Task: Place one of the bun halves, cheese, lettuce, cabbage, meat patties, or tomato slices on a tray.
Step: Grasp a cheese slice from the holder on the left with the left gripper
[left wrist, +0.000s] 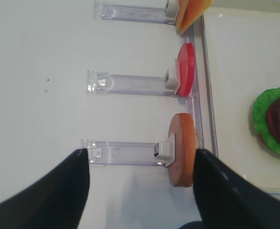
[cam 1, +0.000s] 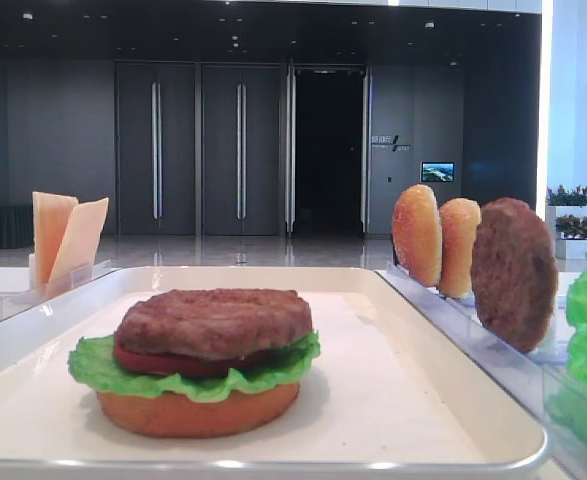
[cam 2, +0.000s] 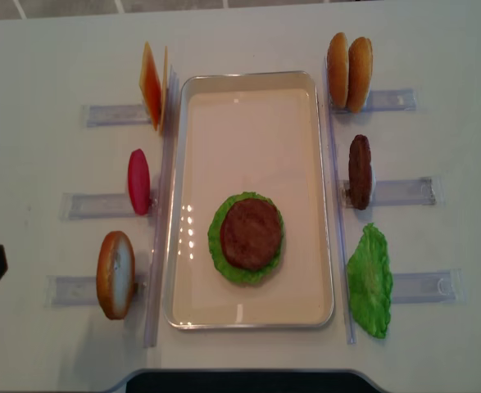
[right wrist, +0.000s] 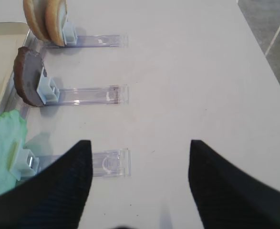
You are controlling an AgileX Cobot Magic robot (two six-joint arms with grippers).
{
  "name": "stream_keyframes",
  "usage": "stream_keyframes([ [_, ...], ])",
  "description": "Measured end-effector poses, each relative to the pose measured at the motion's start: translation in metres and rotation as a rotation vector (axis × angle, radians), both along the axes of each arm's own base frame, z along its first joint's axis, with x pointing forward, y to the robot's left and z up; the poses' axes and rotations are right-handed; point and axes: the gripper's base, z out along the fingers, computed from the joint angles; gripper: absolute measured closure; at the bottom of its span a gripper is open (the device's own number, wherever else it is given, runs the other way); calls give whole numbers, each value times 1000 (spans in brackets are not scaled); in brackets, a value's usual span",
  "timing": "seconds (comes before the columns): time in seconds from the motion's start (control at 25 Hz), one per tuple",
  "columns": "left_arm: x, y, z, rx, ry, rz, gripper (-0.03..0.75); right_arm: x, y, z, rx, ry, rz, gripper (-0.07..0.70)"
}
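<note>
The white tray (cam 2: pixel 177 164) holds a stack (cam 2: pixel 251 233): bun half (cam 1: pixel 198 412), lettuce (cam 1: pixel 103 370), tomato slice (cam 1: pixel 163 362), meat patty (cam 1: pixel 213 320). Left of the tray, cheese (cam 2: pixel 152 86), a tomato slice (left wrist: pixel 186 69) and a bun half (left wrist: pixel 182 155) stand in holders. On the right stand two bun halves (cam 2: pixel 348 71), a patty (cam 2: pixel 360 172) and lettuce (cam 2: pixel 369 278). Cabbage is out of view. My left gripper (left wrist: pixel 140 153) is open, and the bun half sits just inside its right finger. My right gripper (right wrist: pixel 140 144) is open over bare table beside the lettuce holder.
Clear plastic holders (cam 2: pixel 93 203) stick out sideways from both long sides of the tray, and one (right wrist: pixel 108 163) lies just ahead of my right gripper's left finger. The white table (cam 2: pixel 437 123) runs on past the holders' outer ends.
</note>
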Motion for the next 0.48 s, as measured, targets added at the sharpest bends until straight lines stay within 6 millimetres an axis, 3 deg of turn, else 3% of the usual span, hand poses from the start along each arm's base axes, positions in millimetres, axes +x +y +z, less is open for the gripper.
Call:
stream_keyframes([
  [0.48,85,8,37,-15,163,-1,197,0,0,0,0,-1,0,182],
])
